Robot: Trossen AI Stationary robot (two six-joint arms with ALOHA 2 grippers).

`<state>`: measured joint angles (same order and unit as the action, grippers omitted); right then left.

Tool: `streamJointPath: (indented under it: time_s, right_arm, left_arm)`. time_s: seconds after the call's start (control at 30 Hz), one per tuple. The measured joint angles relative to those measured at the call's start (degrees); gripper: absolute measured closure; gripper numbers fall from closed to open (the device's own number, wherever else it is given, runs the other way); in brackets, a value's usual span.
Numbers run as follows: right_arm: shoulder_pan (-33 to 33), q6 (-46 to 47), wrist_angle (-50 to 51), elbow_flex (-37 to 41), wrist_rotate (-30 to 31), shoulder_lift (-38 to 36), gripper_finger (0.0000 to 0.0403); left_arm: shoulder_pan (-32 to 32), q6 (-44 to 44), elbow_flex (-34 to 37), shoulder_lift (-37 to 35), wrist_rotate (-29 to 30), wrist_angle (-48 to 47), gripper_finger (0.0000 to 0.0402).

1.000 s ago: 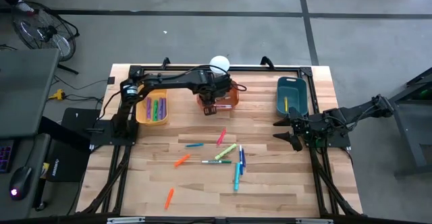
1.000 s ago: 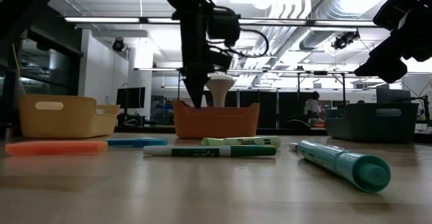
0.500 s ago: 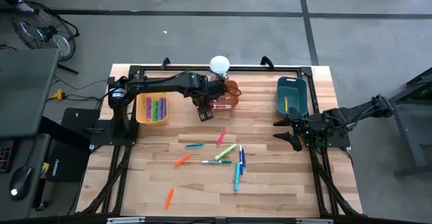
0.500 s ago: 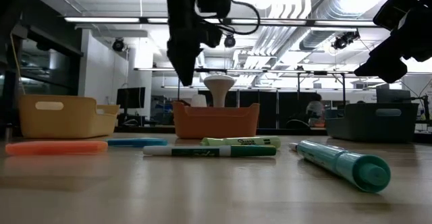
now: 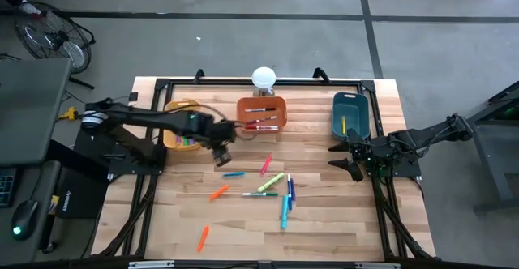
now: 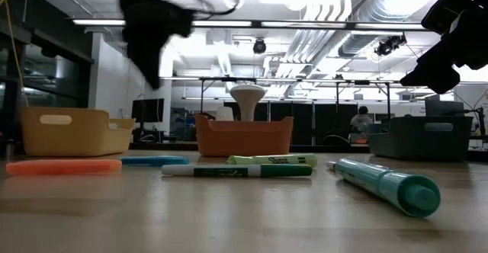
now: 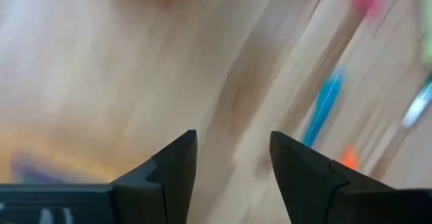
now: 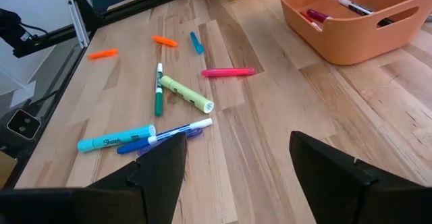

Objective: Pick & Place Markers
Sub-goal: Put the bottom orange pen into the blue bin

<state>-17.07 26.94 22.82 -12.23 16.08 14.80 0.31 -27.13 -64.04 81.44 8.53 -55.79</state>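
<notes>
Grey concrete floor all around, and in the middle a butcher-block wooden table [image 5: 324,220] with a black frame along its edges. The loose markers [image 5: 272,184] are scattered around the table's middle: a pink one [image 8: 227,71], a light green highlighter [image 8: 186,94], a green-capped white pen [image 8: 158,89], a fat teal one [image 8: 116,140], a small blue one [image 5: 233,174] and a couple of orange ones [image 5: 218,193] off toward the left arm's side. More markers already sit in the bins at the far edge: purple and green in the yellow bin [image 5: 173,135], red-ish ones in the orange bin [image 5: 263,113], one yellow in the teal bin [image 5: 349,114]. A white lamp-like thing [image 5: 263,78] stands behind the orange bin. The left gripper [image 5: 222,156] hangs above bare wood between the yellow bin and the blue marker, fingers spread and holding nothing; its wrist camera is a blurry smear but shows the gap between the fingers. The right gripper [image 5: 350,157] waits at the right edge in front of the teal bin, also open and empty. The low view adds the room behind, shelving and ceiling lights, plus a person [image 6: 360,122] far back.
</notes>
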Motion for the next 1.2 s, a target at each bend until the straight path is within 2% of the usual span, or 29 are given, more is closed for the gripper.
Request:
streamJointPath:
  time_s: [0.17,0.37,0.67,0.87,1.03,1.2]
  right_arm:
    - [-0.01,0.0,-0.28,-0.02,-0.01,0.61,0.0151]
    - [0.0,0.0,0.1,0.0,-0.11,0.95,0.015]
    - [0.01,0.0,-0.14,0.0,-0.02,1.35,0.0151]
    - [-0.02,0.0,-0.17,0.0,-0.04,1.37,0.015]
    - [-0.01,0.0,-0.16,0.0,-0.04,1.37,0.015]
    - [-0.02,-2.2,0.03,0.0,0.06,1.33,0.015]
  left_arm:
    - [-4.43,-9.38,6.75,-4.78,-0.05,-0.71,0.022]
    - [-10.6,-18.6,10.99,-5.58,-0.77,-0.96,0.022]
    - [-18.68,-23.22,13.27,-5.38,-0.47,8.13,0.022]
    - [-20.79,-26.32,13.23,-3.6,-1.04,12.06,0.022]
    - [-21.06,-29.7,13.17,-1.64,-6.93,13.26,0.022]
    - [-22.92,-43.01,13.17,0.63,-11.5,14.77,0.022]
